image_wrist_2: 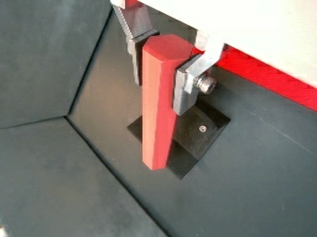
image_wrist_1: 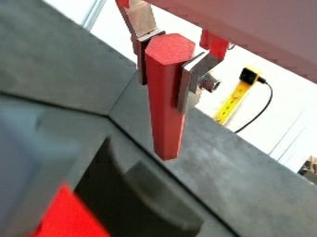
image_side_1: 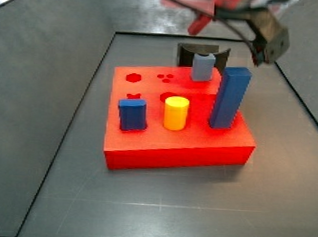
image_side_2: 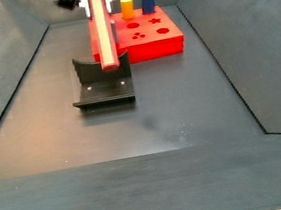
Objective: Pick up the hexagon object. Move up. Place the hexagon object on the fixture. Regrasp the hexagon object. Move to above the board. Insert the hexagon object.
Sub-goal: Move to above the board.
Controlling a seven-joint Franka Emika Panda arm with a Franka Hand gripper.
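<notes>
I see the long red prism-shaped hexagon object (image_wrist_2: 158,104) in the silver-plated claw (image_wrist_2: 165,57) with dark pads — above the small black fixture (image_side_2: 103,82). The square red board (image_side_1: 175,126) carries blue, yellow and grey pegs — the floor is dark grey.

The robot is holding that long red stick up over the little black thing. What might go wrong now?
1. The gripper pinches only the top end of the long red hexagon bar, so the hanging bar might tilt or slip.
2. In a side view the bar hangs at a slant over the small black L-shaped fixture. If the aim is off, its lower end could bump the fixture's upright wall rather than settle on it.
3. A badly seated bar could tip over on release.
</notes>
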